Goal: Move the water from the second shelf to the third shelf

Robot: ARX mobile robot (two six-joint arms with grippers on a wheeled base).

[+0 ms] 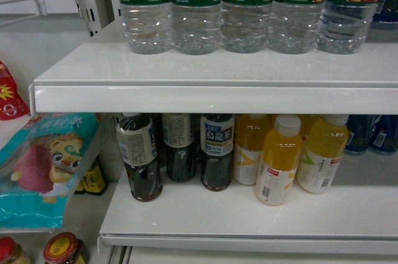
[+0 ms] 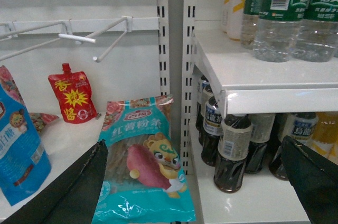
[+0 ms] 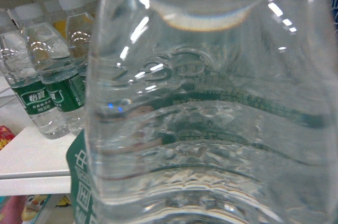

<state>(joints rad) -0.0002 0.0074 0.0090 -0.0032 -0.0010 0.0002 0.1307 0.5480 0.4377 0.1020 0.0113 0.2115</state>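
Several water bottles [image 1: 196, 9], clear and ribbed with dark green labels, stand in a row on the upper white shelf [image 1: 211, 99]; the left wrist view shows them too [image 2: 277, 18]. One water bottle [image 3: 211, 102] fills the right wrist view at very close range and hides the right gripper's jaws, so their state is unclear. More water bottles [image 3: 47, 86] stand behind it on the shelf. My left gripper [image 2: 190, 192] is open and holds nothing, its dark fingers [image 2: 63, 192] spread low in front of the shelf post. Neither gripper shows in the head view.
Dark tea bottles [image 1: 140, 158] and yellow juice bottles [image 1: 280, 161] stand on the lower shelf [image 1: 249, 223]. A teal snack packet [image 2: 142, 171], a red pouch [image 2: 71, 97] and a blue bag [image 2: 18, 150] lie in the left bay under wire hooks [image 2: 95, 34]. Jars [image 1: 62, 250] sit at bottom left.
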